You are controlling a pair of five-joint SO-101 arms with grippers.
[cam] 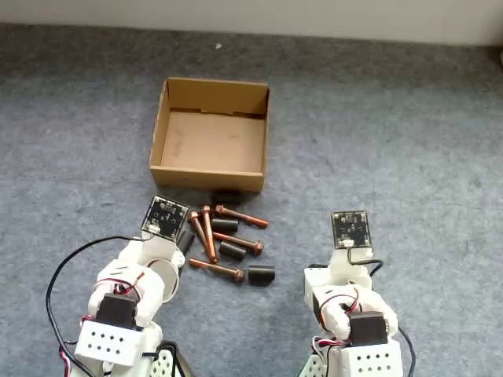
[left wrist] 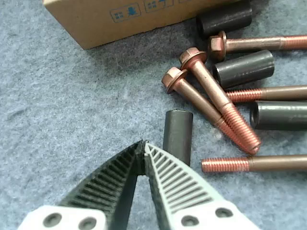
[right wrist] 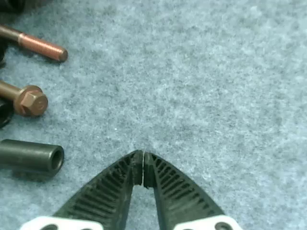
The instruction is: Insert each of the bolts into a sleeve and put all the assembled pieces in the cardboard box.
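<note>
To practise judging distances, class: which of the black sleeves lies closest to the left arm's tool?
The sleeve lying right beside the tip of the shut left tool; the other sleeves sit farther off among the bolts.

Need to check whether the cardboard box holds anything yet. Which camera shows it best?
The high view: it looks down into the open cardboard box, floor bare, all four walls visible. The left wrist view catches a strip of one outer wall.

Wht arms (cam: 124,305) (cam: 351,318), blk ribbed tools (left wrist: 144,145) (right wrist: 143,154)
</note>
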